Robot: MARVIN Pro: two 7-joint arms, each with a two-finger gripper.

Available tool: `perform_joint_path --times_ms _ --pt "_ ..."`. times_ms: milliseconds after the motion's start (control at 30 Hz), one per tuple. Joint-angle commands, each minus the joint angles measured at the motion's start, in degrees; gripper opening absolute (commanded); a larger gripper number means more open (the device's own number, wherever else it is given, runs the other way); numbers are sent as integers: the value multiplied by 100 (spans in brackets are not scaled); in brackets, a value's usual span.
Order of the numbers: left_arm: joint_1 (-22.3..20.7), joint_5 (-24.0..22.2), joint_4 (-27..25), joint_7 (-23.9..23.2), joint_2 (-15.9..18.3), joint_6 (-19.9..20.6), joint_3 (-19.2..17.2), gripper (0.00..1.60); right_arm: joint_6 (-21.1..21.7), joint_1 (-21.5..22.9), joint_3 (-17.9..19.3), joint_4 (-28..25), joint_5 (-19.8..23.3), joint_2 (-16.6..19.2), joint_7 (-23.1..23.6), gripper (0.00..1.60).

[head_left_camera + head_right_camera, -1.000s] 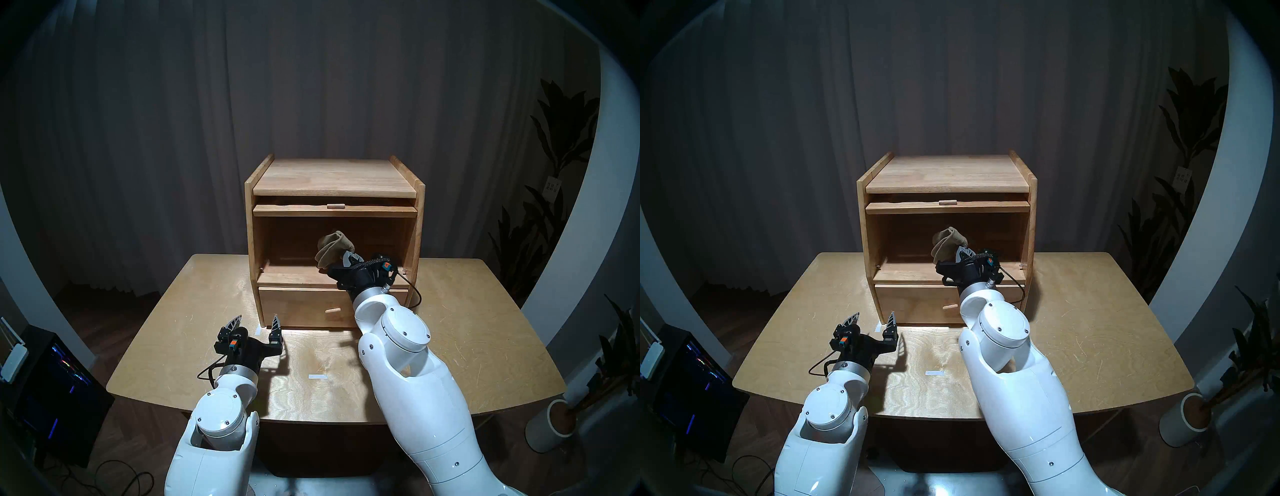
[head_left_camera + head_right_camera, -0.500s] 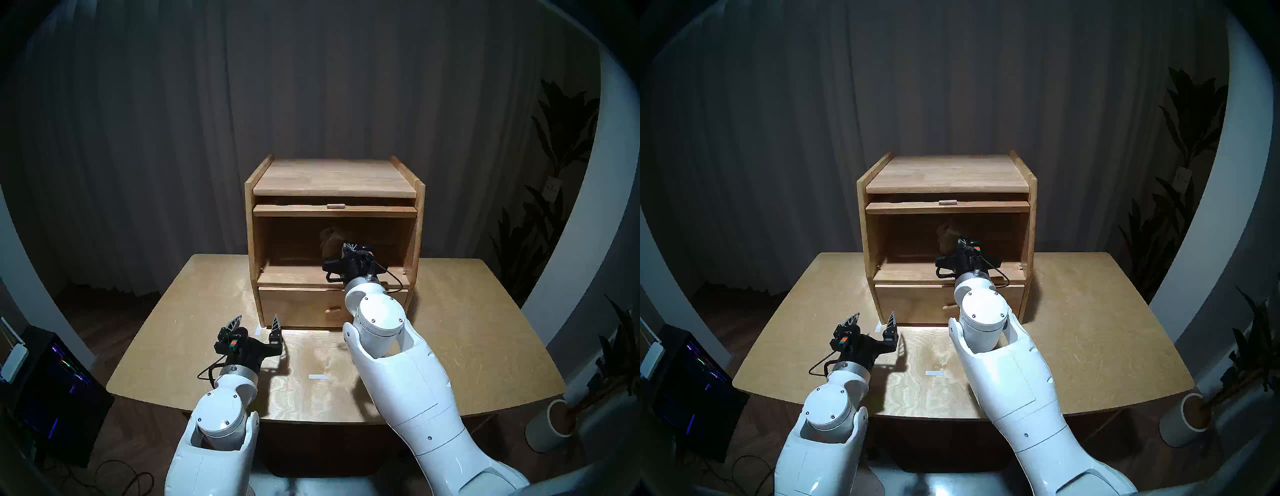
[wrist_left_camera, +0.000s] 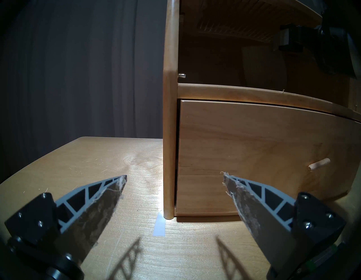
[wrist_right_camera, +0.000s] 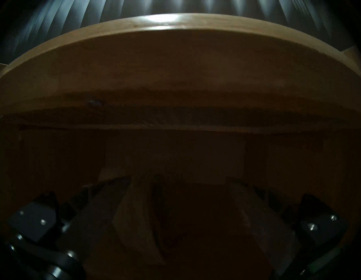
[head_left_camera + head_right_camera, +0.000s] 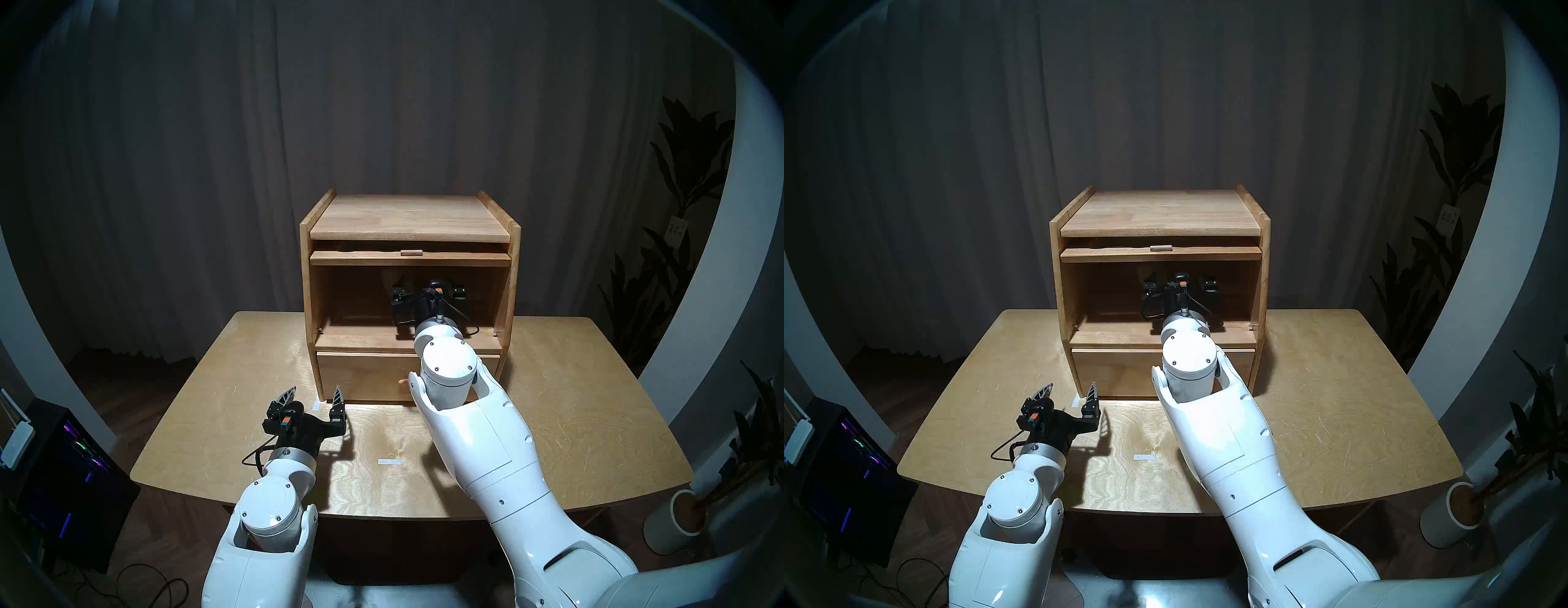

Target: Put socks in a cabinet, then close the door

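Note:
The wooden cabinet (image 5: 306,297) (image 5: 1055,280) stands on the table with its upper compartment open. The door (image 5: 409,258) lies slid back flat under the top, its peg handle (image 5: 410,253) facing me. My right gripper (image 5: 426,285) (image 4: 179,180) reaches deep into that compartment, and its finger mounts stand wide apart, so it is open. A dim folded shape between its fingers looks like the socks (image 4: 140,219); the head views hide them. My left gripper (image 5: 314,389) (image 3: 174,175) hovers open and empty at the cabinet's front left corner.
The drawer (image 5: 365,375) below is shut, its peg (image 3: 319,164) sticking out. White tape marks (image 5: 389,461) lie on the table (image 5: 572,403). A lit screen (image 5: 63,467) stands low on the left. Plants (image 5: 679,212) and a white pot (image 5: 674,526) stand on the right.
My right arm has carried the socks from the compartment's mouth deep inside, the wrist has turned level and the jaws have spread. The left arm has not moved.

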Motion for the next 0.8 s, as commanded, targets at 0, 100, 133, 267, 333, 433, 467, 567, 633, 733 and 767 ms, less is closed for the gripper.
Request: perform_joint_path --times_ms 0,100,133,267,333,433,467,567,633,733,767 --pt "-34 -9 -161 0 3 -37 -16 160 -403 709 -33 232 -407 -10 12 160" --pt "-28 -10 -171 0 3 -35 -17 160 -534 619 -9 38 -418 72 20 160" --pt "-27 -10 -173 -1 3 -34 -17 160 -547 518 -24 -134 -431 124 55 160" --pt "-28 -9 -172 -1 3 -33 -17 160 -732 291 2 -335 -297 87 81 160" --pt "-32 -8 -165 0 2 -34 -17 160 -793 107 -30 -485 -294 132 89 160" --pt "-37 -6 -154 1 2 -34 -16 160 -843 -173 -20 -604 -236 148 54 160" --pt "-37 -6 -154 1 2 -34 -16 160 -843 -173 -20 -604 -236 148 54 160" --pt "-41 -5 -144 1 2 -33 -15 160 -853 -619 -22 -802 -194 257 29 160" --pt "-42 -5 -141 1 2 -33 -15 160 -840 -738 -65 -905 -175 309 34 160" --pt "-45 -4 -134 1 2 -32 -14 160 -769 -1009 -257 -1188 -63 518 5 160" --pt "-45 -4 -134 1 2 -32 -14 160 -769 -1009 -257 -1188 -63 518 5 160"
